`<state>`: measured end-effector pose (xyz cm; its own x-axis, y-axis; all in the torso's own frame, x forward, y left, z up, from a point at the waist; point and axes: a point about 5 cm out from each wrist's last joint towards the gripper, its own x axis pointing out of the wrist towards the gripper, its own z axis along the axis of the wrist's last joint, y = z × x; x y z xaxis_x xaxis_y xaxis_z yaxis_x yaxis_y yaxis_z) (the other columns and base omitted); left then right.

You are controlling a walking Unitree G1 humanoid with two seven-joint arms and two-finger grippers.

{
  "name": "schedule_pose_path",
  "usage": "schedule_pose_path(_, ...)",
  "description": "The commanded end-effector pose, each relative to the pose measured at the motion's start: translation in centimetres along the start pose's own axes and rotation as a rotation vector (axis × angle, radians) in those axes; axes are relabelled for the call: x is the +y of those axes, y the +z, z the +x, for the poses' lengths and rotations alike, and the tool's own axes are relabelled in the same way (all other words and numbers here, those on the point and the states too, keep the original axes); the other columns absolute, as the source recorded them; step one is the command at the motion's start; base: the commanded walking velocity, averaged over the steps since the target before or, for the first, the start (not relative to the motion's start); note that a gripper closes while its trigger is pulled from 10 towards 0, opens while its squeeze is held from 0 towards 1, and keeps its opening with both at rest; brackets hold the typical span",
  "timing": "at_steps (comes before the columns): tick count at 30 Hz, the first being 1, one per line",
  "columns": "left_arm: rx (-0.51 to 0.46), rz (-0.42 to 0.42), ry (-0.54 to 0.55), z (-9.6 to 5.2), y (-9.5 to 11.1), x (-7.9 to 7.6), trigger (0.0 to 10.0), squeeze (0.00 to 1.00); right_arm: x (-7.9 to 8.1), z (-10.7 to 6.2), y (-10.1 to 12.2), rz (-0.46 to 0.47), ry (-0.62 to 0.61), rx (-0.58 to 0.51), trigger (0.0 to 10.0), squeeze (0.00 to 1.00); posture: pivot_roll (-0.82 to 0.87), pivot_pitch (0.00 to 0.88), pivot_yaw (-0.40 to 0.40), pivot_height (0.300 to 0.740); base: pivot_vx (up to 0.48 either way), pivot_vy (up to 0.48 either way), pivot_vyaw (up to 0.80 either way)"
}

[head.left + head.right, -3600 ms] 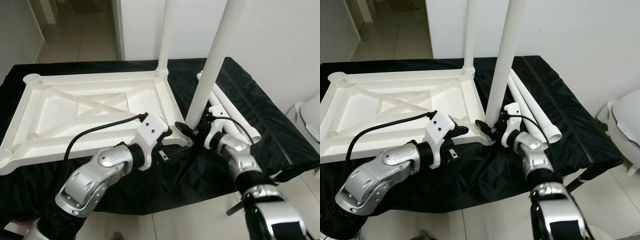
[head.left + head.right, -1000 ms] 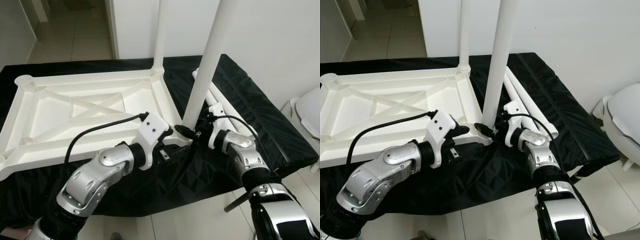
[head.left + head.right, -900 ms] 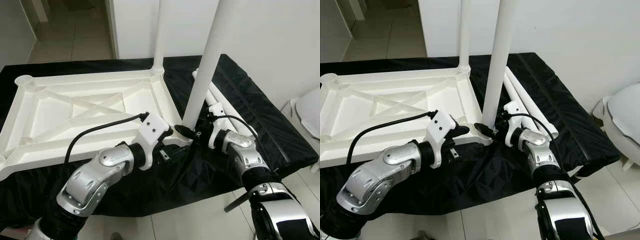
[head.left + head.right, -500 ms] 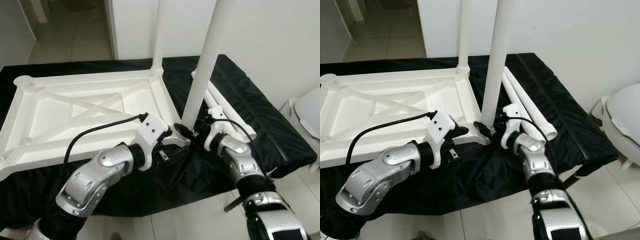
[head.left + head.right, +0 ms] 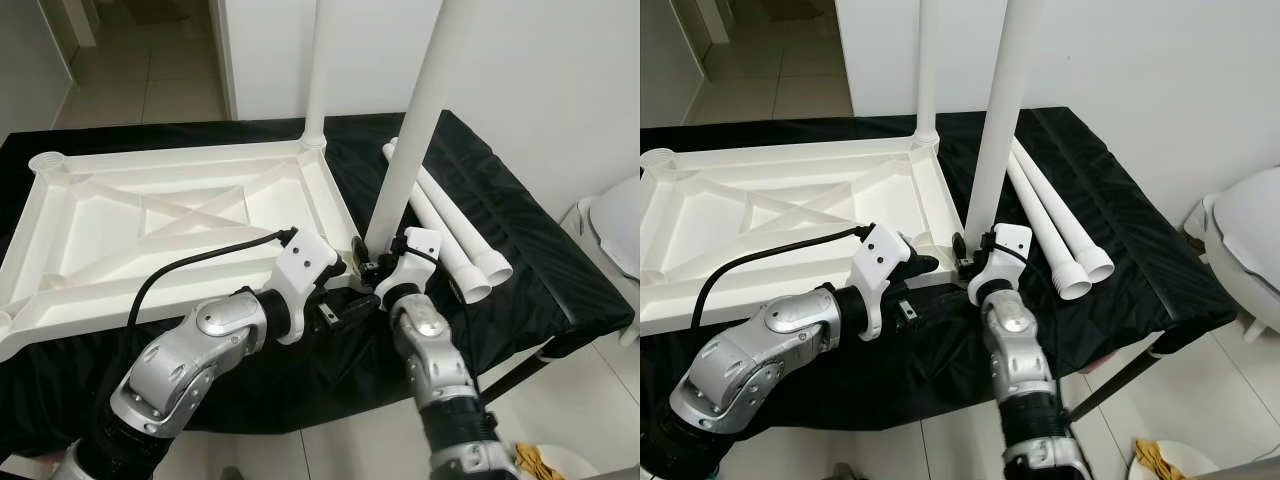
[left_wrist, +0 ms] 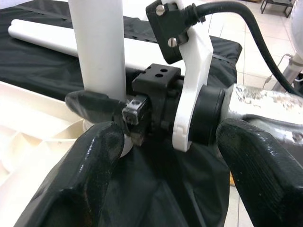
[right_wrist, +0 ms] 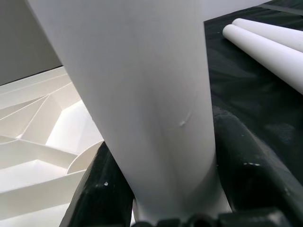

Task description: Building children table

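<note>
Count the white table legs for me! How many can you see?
4. The far leg stands in the tabletop's far corner, the near leg stands in the near corner held by the right hand, and two loose legs lie on the black cloth.

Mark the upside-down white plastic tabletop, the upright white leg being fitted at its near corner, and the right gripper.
Upside-down white plastic tabletop [image 5: 190, 215]: left eye view, ribbed underside.
Upright white leg [image 5: 405, 150]: left eye view, mid-shaft.
Right gripper [image 7: 165, 189]: right wrist view, between fingers clasping the leg.

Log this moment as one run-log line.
step: seating second leg | right gripper: shut on near-corner leg | left gripper: open beside it | tabletop: upside down | loose legs: two
</note>
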<state>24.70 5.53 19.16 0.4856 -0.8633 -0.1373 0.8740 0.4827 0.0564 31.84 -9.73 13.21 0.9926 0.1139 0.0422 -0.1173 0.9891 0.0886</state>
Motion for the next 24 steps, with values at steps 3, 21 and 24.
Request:
schedule_pose_path(3, 0.005, -0.003, -0.062, 0.2, 0.0, -0.3, 10.0, 0.00, -0.6, -0.7, -1.9, 0.036, -0.054, 0.106, 0.0, 0.00, -0.05, 0.049, -0.006, 0.740, 0.000, 0.000, 0.00)
schedule_pose_path(21, 0.002, -0.003, -0.054, 0.2, 0.0, -0.2, 10.0, 0.00, -2.3, 1.0, 0.4, -0.014, 0.152, 0.051, 10.0, 0.99, -0.04, 0.039, -0.018, 0.740, 0.000, 0.000, 0.00)
schedule_pose_path(24, 0.006, -0.001, -0.053, 0.2, -0.1, -0.2, 10.0, 0.00, -2.7, 1.6, 0.5, -0.046, 0.255, 0.053, 10.0, 0.00, -0.04, 0.037, -0.017, 0.740, 0.000, 0.000, 0.00)
